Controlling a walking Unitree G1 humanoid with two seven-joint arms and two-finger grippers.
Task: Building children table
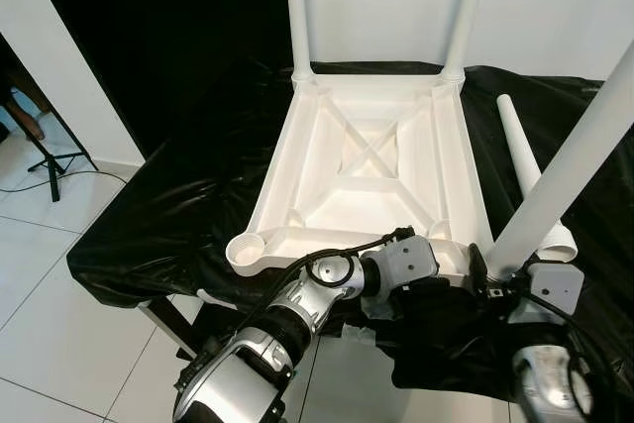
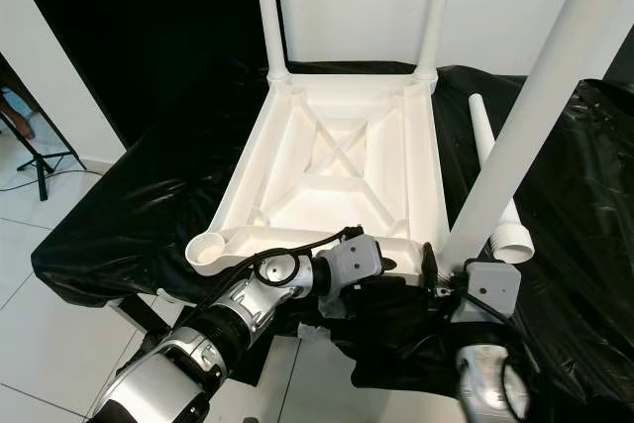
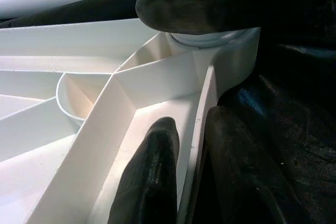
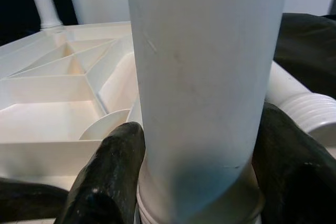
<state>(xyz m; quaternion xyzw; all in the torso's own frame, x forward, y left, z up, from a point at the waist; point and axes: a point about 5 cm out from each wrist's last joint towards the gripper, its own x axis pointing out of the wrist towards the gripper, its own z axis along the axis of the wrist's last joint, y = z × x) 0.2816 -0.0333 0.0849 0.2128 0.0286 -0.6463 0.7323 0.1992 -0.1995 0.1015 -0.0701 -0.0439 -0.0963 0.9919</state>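
A white plastic table top [image 1: 367,160] lies upside down on a black sheet. Two white legs [image 1: 297,7] stand in its far corner sockets. My right gripper [image 4: 194,145] is shut on a third leg [image 1: 575,156], which leans at the near right corner socket. My left gripper [image 3: 194,129] is shut on the table's near rim [image 3: 202,98] beside that socket, one finger inside and one outside. The near left socket [image 1: 248,250] is an open cup. A fourth leg [image 1: 520,151] lies loose on the sheet to the right of the table.
The black sheet [image 1: 168,215] covers a low platform whose near edge drops to white floor tiles [image 1: 59,324]. A tripod foot [image 1: 50,160] stands at the left. A white wall and a dark doorway lie behind.
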